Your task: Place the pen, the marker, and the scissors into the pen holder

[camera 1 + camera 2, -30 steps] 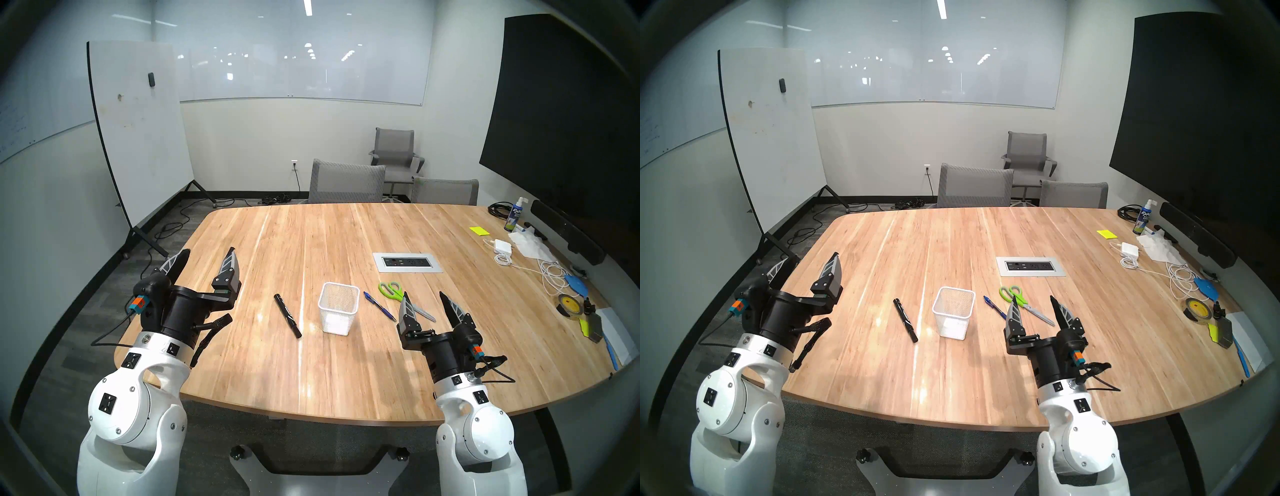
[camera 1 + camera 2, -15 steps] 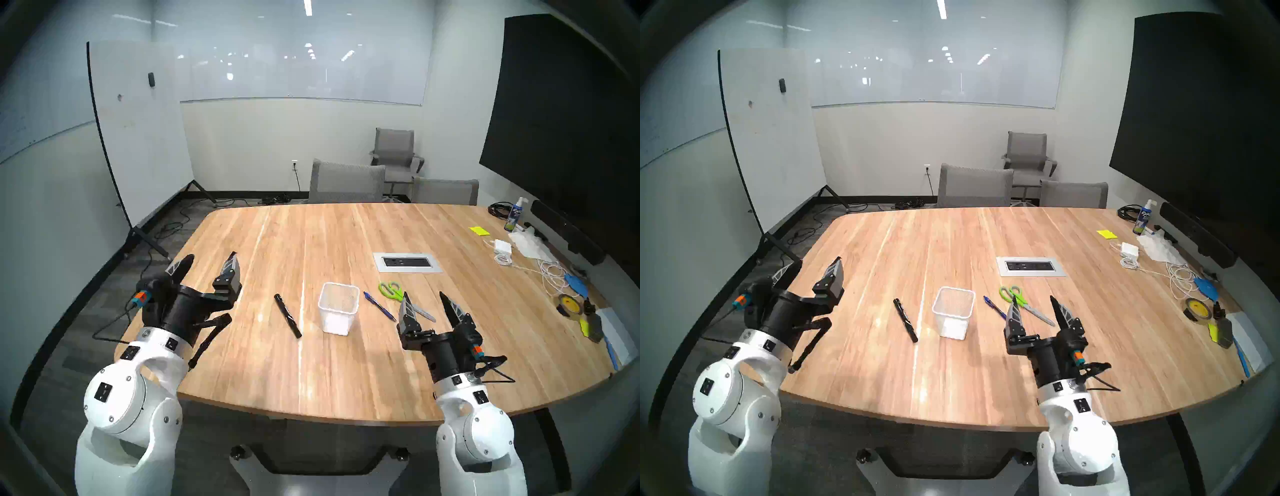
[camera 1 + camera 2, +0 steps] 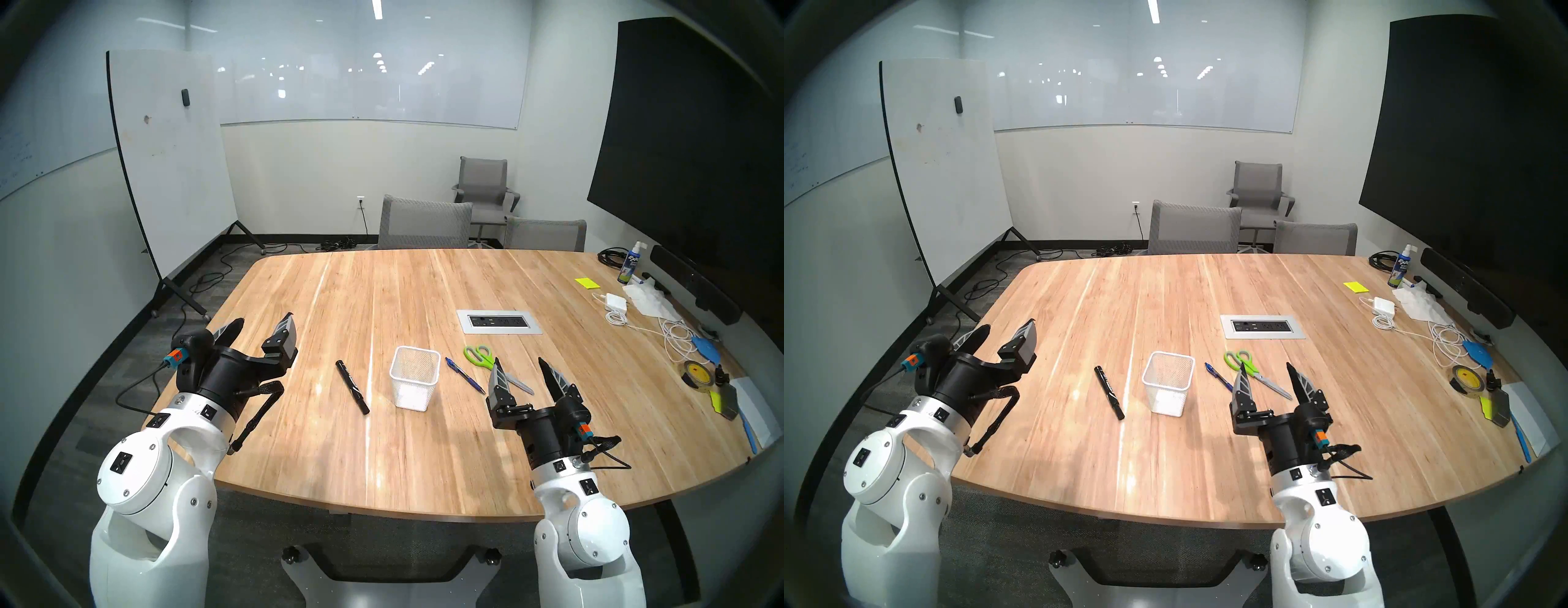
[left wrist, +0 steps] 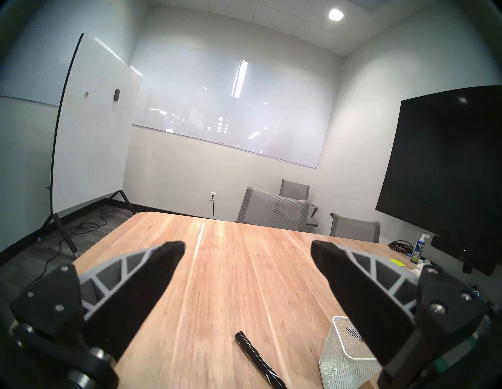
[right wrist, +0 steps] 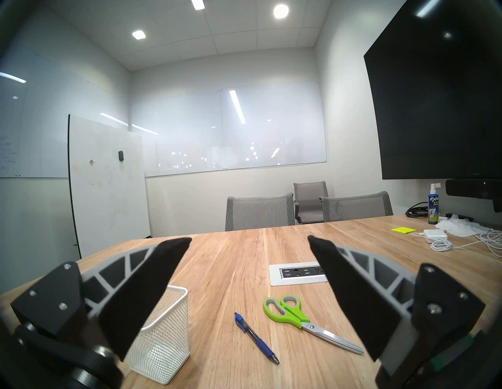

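An empty white mesh pen holder stands upright on the wooden table. Left of it lies the black marker, also in the left wrist view. Right of the holder lie the blue pen and the green-handled scissors, both plain in the right wrist view: pen, scissors. My left gripper hovers open and empty over the table's left edge, left of the marker. My right gripper is open and empty, just nearer than the scissors, its finger covering part of the blades.
A recessed power outlet panel sits behind the scissors. Clutter fills the table's right end: charger with cables, tape roll, spray bottle, yellow sticky notes. Grey chairs stand at the far edge.
My left gripper has dipped lower and shifted slightly right toward the marker, its elbow swinging outward. The right arm and all objects stay put.
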Motion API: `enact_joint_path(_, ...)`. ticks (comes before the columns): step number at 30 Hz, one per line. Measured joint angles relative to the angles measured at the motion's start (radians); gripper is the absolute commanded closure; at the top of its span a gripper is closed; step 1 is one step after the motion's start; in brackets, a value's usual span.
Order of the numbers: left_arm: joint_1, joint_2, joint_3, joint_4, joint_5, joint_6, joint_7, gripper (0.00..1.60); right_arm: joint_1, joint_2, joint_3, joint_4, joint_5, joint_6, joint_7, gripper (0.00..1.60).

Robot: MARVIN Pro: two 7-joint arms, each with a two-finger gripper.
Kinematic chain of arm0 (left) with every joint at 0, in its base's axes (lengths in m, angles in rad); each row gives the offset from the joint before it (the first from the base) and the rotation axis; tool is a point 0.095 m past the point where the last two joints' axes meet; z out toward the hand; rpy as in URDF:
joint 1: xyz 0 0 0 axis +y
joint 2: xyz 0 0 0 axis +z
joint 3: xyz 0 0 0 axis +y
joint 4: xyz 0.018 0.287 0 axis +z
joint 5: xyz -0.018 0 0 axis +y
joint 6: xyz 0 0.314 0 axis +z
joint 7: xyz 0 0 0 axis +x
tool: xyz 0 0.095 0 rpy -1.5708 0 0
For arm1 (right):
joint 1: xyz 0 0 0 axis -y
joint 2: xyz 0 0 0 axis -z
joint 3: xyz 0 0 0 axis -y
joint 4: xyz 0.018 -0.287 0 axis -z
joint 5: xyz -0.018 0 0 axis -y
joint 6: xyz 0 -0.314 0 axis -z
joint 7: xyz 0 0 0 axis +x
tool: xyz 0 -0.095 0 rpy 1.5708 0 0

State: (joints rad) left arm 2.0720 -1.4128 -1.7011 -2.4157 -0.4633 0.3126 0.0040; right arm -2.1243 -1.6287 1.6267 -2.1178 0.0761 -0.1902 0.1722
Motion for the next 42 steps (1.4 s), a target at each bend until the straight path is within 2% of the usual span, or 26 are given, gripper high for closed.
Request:
enact_joint_path(8, -0.023, 0.002, -0.012, 0.0, -0.023, 0.06, 0.006, 0.0, 0.0, 0.0, 0.0, 0.0, 0.0, 0.0, 0.0, 0.0)
enact_joint_path(25, -0.087, 0.06, -0.052, -0.001, -0.061, 0.236, -0.022, 0.0, 0.0, 0.0, 0.0, 0.001, 0.0, 0.0, 0.0, 0.0)
enact_joint_path(42, -0.161, 0.059, -0.095, -0.001, -0.158, 0.457, -0.015, 0.0, 0.0, 0.0, 0.0, 0.001, 0.0, 0.0, 0.0, 0.0)
